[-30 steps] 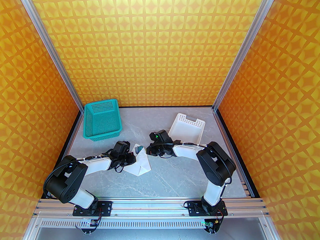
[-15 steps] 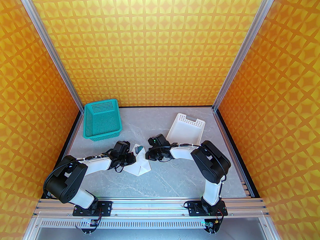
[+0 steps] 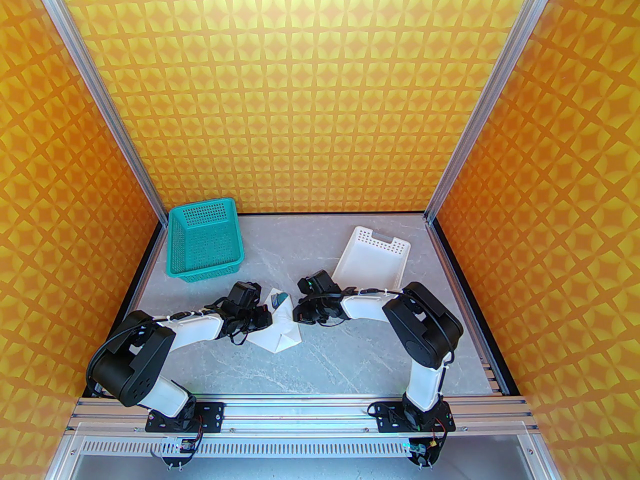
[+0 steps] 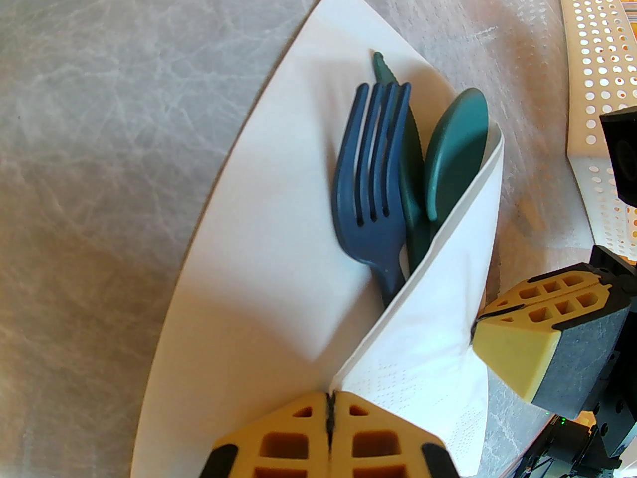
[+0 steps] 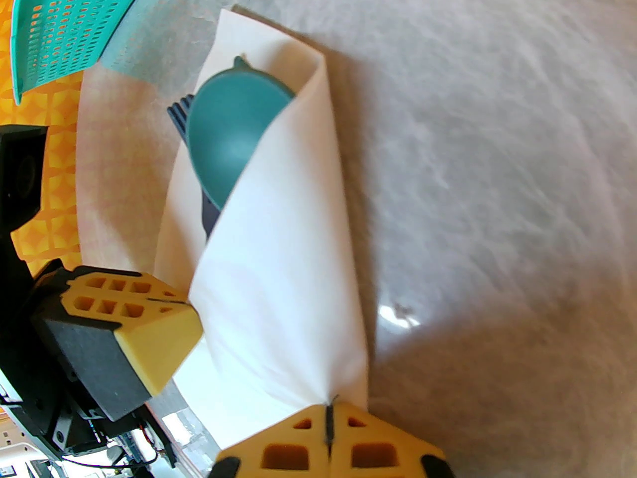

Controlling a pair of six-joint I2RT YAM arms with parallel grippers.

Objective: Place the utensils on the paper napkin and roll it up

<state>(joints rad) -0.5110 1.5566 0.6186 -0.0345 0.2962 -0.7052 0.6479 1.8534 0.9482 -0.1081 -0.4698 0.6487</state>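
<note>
Grey marbled counter (image 3: 325,363), orange patterned walls all round, and the action is in the middle. Over the last second the right arm has swung in to the left, closing on the napkin (image 3: 280,330), and the paper's right edge has pulled in a touch with it. My read: the first wrap of the roll is under way, and laying out the cutlery is done.

Right claw (image 5: 328,411) is clenched, with the white flap running straight into its tips, so it grips the paper and carries it over. Left claw (image 4: 330,406) is clenched too, its tips at the foot of the fold. Whether it pinches the sheet or just pins it, I cannot tell.

Utensils (image 3: 278,298) lie on the napkin mid-counter, between the two claws, heads pointing far. Fork (image 4: 371,192) sits bare on the open left side, knife (image 4: 410,177) just beside it, spoon (image 4: 455,152) tucked against the raised flap. Handles are already under paper. Left half is flat and unrolled. Teal basket (image 3: 205,240) far left and white tray (image 3: 372,260) far right stand apart.
</note>
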